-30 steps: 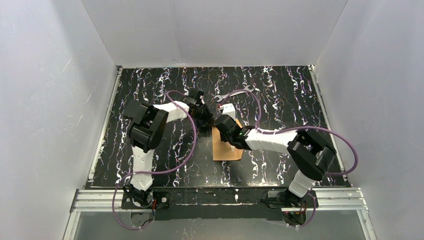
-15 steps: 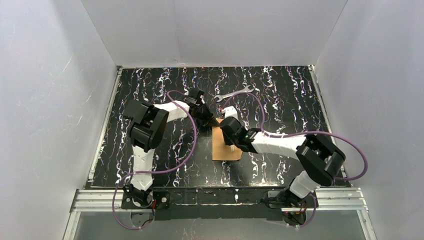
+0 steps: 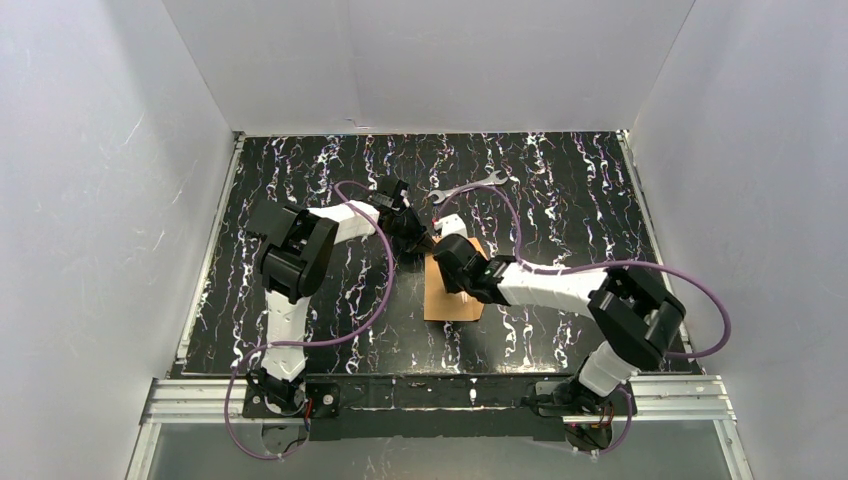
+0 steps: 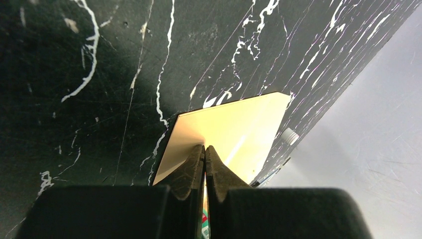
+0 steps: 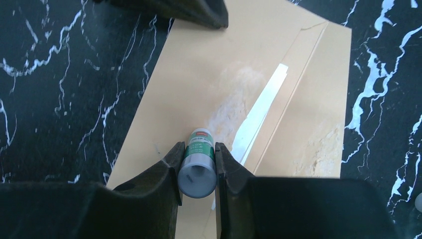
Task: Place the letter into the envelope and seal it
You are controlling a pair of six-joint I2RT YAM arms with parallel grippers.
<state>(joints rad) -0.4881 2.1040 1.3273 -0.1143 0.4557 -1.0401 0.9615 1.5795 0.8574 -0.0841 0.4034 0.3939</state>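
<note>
Fingers (image 5: 166,172) of my right tool (image 5: 197,149) are clenched on a glue stick (image 5: 197,169). The stick has a green label and a grey round end that faces my wrist camera. Its other end points down at the envelope (image 5: 199,74). I cannot tell if it touches the paper.

My left tool (image 4: 204,149) is closed tight, its two dark tips pressed together. The tips sit right at the edge of the envelope. I cannot tell if they pinch the paper or only press on it. In the right wrist view, this tool shows as a dark shape at the far corner of the envelope.

The envelope is orange-brown and lies flat on the worktop (image 3: 560,220), between my two arms. I see pale, chalky smears on it near the stick and a thin white stripe along a fold line. I cannot pick out the letter on its own in any view.

A small white round thing (image 4: 290,135) lies on the worktop just beside the envelope. The worktop is black with white streaks. A silver wrench (image 3: 465,187) lies on it past the envelope, near the back, apart from both tools.
</note>
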